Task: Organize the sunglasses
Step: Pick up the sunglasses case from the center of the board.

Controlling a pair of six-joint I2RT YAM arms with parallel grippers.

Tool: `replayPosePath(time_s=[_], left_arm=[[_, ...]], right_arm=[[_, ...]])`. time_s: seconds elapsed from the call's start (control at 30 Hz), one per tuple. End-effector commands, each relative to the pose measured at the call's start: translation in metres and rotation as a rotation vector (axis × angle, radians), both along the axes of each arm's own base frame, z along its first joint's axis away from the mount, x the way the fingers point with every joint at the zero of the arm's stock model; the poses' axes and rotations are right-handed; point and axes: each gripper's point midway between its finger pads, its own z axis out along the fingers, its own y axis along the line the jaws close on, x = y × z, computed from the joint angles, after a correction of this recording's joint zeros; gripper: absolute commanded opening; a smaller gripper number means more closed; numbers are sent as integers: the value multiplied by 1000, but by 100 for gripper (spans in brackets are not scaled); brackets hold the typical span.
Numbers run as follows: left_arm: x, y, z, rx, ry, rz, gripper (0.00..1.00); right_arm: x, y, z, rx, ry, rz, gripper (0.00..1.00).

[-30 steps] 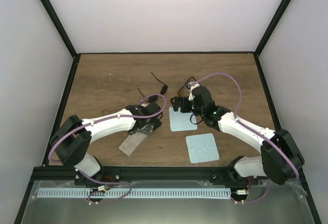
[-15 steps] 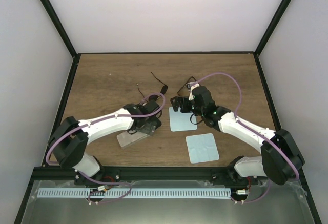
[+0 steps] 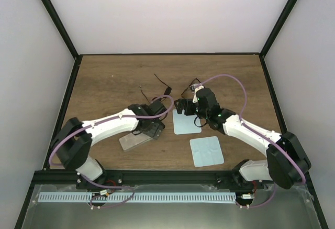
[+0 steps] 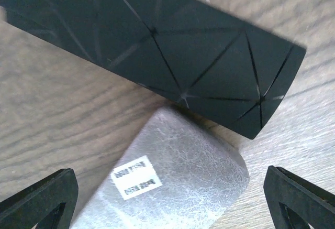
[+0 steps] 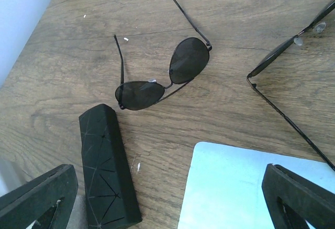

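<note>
Looking from above, two sunglasses [image 3: 162, 82] lie on the bench [image 3: 104, 82] toward its far edge; left claw [image 3: 151, 127] and right claw [image 3: 180, 106] gape, empty. Left wrist: a silver case [image 4: 172, 174] touches a black case [image 4: 157, 45]; a low sweep could knock them. Right wrist: thin frames may skid or bend under an off-centre pinch.

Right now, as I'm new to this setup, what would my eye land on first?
One pair of sunglasses lies unfolded on the wood mid-table, a second pair close by. Nearer the arms, a faceted black case lies beside a silvery case, with two light blue cloths to their right.
</note>
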Motion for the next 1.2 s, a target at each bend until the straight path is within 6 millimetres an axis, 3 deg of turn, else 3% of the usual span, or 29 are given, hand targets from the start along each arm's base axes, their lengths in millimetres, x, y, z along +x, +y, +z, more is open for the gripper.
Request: replayPosePath(time_s=[0.0, 0.13, 0.37, 0.53, 0.67, 0.87, 1.0, 1.17], left_arm=[[-11, -3, -20, 49, 108, -88, 100], [-3, 16, -31, 197, 101, -89, 100], [-6, 13, -42, 187, 144, -113, 98], [-13, 14, -57, 187, 210, -116, 87], [-14, 19, -67, 224, 233, -108, 85], [-13, 13, -63, 190, 224, -113, 79], [-2, 0, -52, 145, 188, -94, 65], [11, -16, -56, 126, 175, -73, 35]], right_arm=[[0, 0, 10, 12, -18, -3, 100], [-2, 0, 15, 23, -26, 5, 100], [-6, 3, 20, 44, -29, 26, 100], [-8, 3, 25, 56, -36, 30, 100], [-9, 3, 25, 59, -35, 31, 100], [-8, 4, 22, 59, -25, 31, 100], [-8, 5, 18, 56, -15, 29, 100], [-5, 1, 16, 42, -18, 4, 100]])
